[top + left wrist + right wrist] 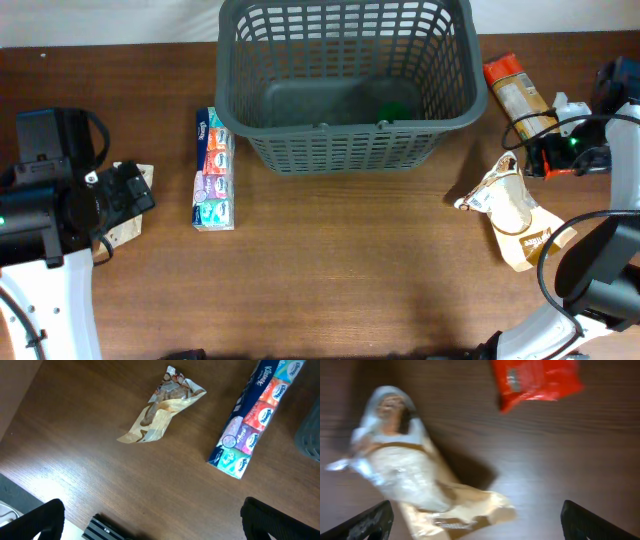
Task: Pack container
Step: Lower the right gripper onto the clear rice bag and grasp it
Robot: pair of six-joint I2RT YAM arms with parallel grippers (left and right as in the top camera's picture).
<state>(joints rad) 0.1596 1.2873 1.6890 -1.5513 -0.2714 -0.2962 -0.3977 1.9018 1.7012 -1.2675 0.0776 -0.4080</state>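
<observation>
The container, a large dark grey slotted basket (345, 130), stands at the back centre, and a green item (393, 108) shows inside it. My left gripper (125, 192) is open and empty above the table (152, 520), over a crumpled tan snack bag (160, 407). A long multicolour tissue pack (213, 170) lies left of the basket and also shows in the left wrist view (255, 415). My right gripper (545, 155) is open and empty (477, 520), above a beige-and-white bag (415, 475) and a red packet (537, 380).
In the overhead view the beige bag (515, 215) lies right of the basket and the orange-red packet (515, 90) lies by its right wall. The basket's corner shows in the left wrist view (310, 435). The brown wooden table (350, 270) lies in front.
</observation>
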